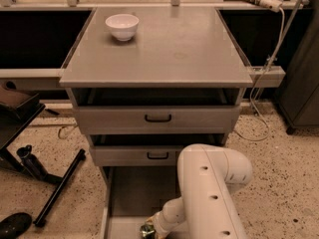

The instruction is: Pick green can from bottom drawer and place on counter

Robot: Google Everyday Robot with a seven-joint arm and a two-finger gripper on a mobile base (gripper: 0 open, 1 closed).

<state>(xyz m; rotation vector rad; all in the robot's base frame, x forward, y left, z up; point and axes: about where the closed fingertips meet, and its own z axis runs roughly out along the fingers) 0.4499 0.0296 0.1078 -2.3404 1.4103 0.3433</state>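
**End effector (pixel 150 229) lowered into bottom drawer (pixel 139 193)**

The end effector is seen at the lower edge of the view, inside the pulled-out bottom drawer, with the white arm (pixel 209 193) bent down over it. The green can (pixel 144 228) is glimpsed right at it, towards the drawer's front. Whether the can is clamped cannot be told. A white bowl (pixel 122 26) is set at the worktop's (pixel 164 54) rear left.

matt metal counter (pixel 164 49), glossy bowl (pixel 122 26), jaws down in smooth bottom drawer (pixel 139 193).
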